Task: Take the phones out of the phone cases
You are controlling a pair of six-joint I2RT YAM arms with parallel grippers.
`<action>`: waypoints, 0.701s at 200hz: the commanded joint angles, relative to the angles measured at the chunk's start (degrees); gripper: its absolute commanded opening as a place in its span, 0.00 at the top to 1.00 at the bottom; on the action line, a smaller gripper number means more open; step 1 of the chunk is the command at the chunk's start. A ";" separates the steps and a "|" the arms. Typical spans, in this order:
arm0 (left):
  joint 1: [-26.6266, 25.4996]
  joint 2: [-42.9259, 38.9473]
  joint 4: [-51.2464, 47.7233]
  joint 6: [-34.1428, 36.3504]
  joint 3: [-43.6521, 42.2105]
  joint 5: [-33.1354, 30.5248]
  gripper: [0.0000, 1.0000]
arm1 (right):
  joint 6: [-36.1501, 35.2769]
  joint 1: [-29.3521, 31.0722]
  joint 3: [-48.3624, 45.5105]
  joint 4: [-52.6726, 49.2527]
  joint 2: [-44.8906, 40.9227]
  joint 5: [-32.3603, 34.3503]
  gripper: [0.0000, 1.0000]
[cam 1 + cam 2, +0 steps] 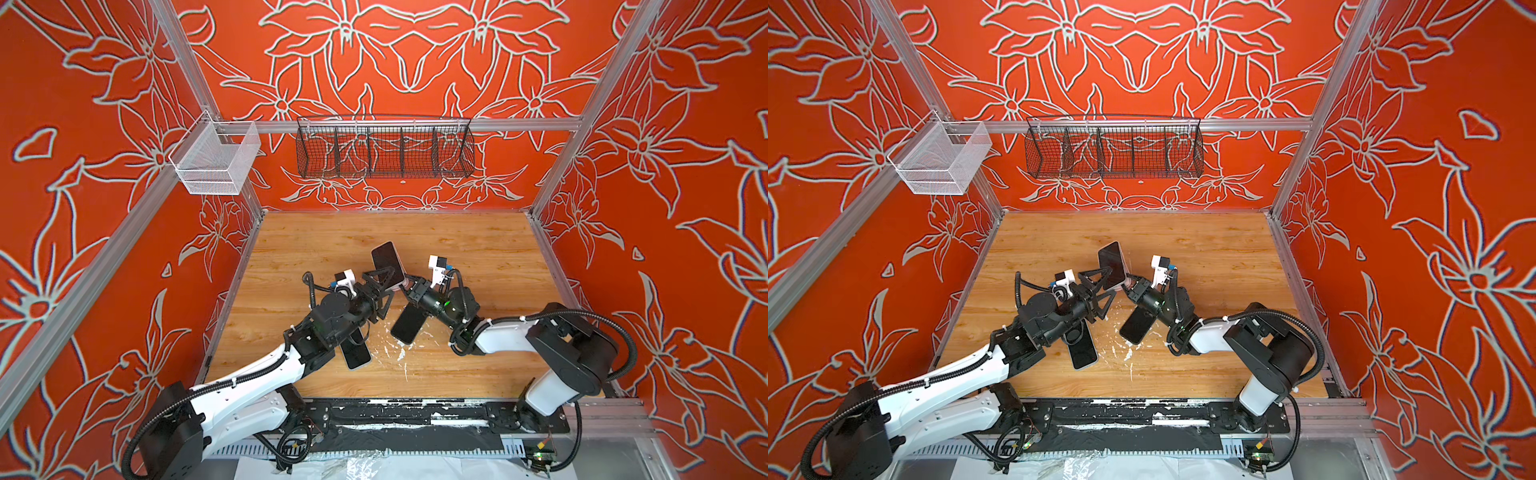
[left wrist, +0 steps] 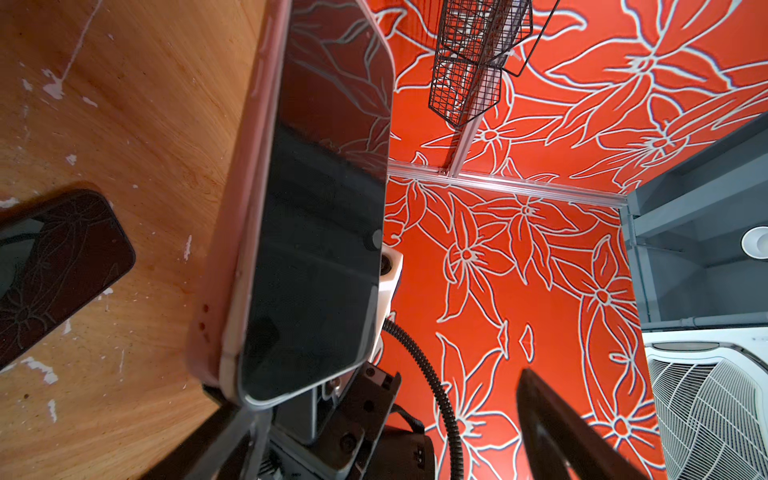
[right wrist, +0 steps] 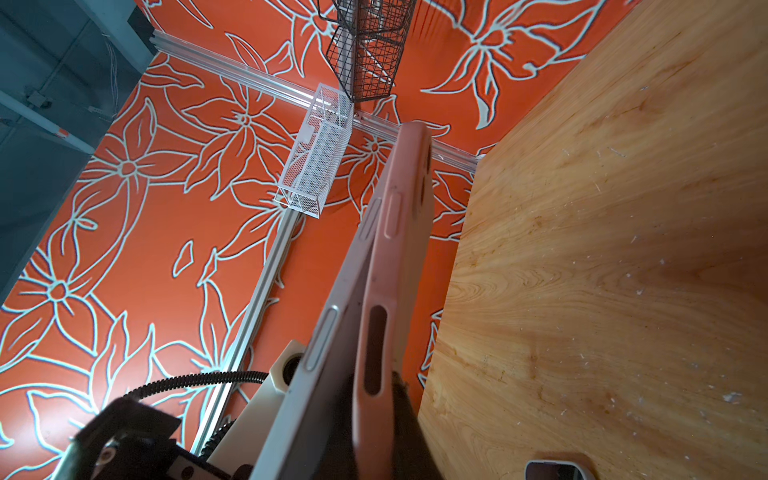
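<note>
- L gripper (image 1: 384,286): just left of centre in both top views. Claw spread wide, straddling the lower end of the phone (image 1: 387,258) w/o pinching it. In the left wrist view one finger (image 2: 552,424) stands well clear of the glass.
- Phone: centre of frame, held up off the table (image 1: 478,249), tilted, screen toward the L arm. Its near end is already peeled out of the pink phone case (image 3: 395,266); the far end looks still seated.
- R gripper (image 1: 408,285): just right of centre, pressed together on the case's lower edge. Looks like one finger sits in the gap btw phone & case and one outside.
- Step in hand, my read: L claw takes the freed end of the phone. Close on the bare metal sides, not the case lip, else both come away together.
- Then pull along the phone's length vs. R's hold; glass is slick, so grip square & deep.
- One spare handset (image 1: 357,353) lies flat at lower centre-left, another spare handset (image 1: 409,326) just right of it; keep clear of both.
</note>
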 commanded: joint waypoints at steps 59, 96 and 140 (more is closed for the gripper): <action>-0.17 0.09 1.55 -0.02 -1.37 -4.00 0.11 | -0.48 0.74 0.12 5.49 -1.80 -0.70 1.00; -0.17 -0.50 0.82 0.35 -2.18 -6.31 0.18 | -0.37 0.89 -0.44 5.53 -2.40 -0.70 1.00; -0.17 -1.73 -1.00 1.51 -2.48 -7.87 0.23 | -0.13 1.17 -0.94 5.49 -3.04 -0.70 1.00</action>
